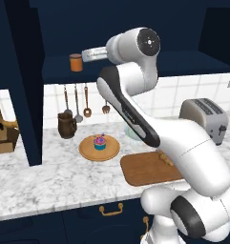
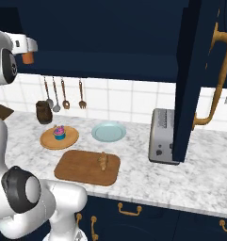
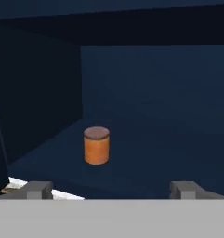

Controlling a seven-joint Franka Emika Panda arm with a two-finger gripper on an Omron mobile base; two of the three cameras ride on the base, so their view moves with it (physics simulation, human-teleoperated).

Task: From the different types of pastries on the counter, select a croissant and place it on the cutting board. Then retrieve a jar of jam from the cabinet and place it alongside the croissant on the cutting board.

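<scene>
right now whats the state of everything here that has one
end effector: open, short of the jar, holding nothing
jar of jam: upright on the cabinet shelf, lid on
cabinet door: open
croissant: lying on the cutting board
cupcake: upright on the round wooden plate
blue plate: empty
mug: upright on the counter
toaster: slots empty

The jar of jam [image 1: 76,62] stands upright on the cabinet [image 1: 54,66] shelf, far left; the croissant [image 1: 165,157] lies on the cutting board [image 1: 145,170].
</scene>
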